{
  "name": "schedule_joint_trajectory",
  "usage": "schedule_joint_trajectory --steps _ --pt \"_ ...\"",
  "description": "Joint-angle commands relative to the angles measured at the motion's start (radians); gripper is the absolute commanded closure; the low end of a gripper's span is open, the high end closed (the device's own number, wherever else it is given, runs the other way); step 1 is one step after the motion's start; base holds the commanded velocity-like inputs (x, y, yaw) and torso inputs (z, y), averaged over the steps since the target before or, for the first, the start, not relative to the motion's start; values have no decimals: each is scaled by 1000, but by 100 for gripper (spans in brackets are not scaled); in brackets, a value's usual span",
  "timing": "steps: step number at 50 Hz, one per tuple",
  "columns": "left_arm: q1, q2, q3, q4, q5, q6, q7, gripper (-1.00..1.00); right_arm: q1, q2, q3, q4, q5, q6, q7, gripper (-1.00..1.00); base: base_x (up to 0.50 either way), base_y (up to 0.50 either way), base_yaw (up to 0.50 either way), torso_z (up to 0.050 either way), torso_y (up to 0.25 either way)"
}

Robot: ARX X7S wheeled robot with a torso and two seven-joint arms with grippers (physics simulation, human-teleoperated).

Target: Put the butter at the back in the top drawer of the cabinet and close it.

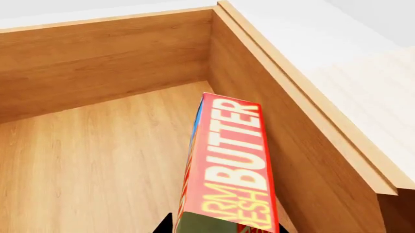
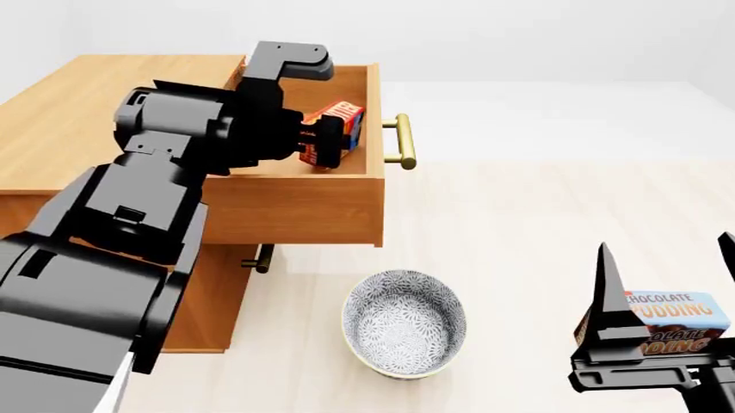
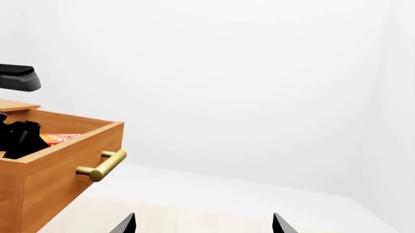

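Nearest the head camera, the right gripper (image 2: 666, 258) hangs low at the right with its jaws spread wide and nothing between them; its two dark fingertips (image 3: 126, 224) show apart in its own wrist view too. Just behind it on the floor (image 2: 552, 224) stands the Chocolate Pudding box (image 2: 672, 320), brown and blue, partly hidden by the gripper. To its left sits a patterned bowl (image 2: 404, 322), grey-white inside, near the foot of the cabinet (image 2: 103, 112).

Farther off, the top drawer (image 2: 301, 211) stands pulled out of the cabinet, its brass handle (image 2: 402, 142) facing right. A lower drawer's handle (image 2: 260, 258) peeks out beneath it. The left gripper (image 2: 322, 142) reaches into the open drawer with its jaws closed on the butter (image 2: 336, 129).

The butter is a small oblong box, red-orange, with white "BUTTER" lettering along one long face, yellow lettering beside it, and a blue edge on the neighbouring side. In the left wrist view it (image 1: 230, 165) hangs over the drawer's wooden bottom, near the side wall and pointing toward an inner corner; whether it touches the bottom cannot be told.
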Motion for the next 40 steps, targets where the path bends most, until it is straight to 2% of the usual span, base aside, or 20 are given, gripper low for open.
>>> schedule_joint_trajectory --steps 1,19,20,40 --pt "-2 5 -11 0 -28 -4 -5 100 -2 0 2 3 1 -3 -1 -100 0 0 0 0 0" --pt "-4 5 12 0 -40 -42 16 100 -5 0 3 -1 -3 -3 0 -100 0 0 -1 0 1" --pt "-4 5 8 0 -36 -42 18 -100 -6 0 3 -2 -4 -3 0 -100 0 0 0 0 0" --pt "-17 5 29 0 -62 -46 24 -100 -5 0 9 -7 -3 3 2 -100 0 0 0 0 0"
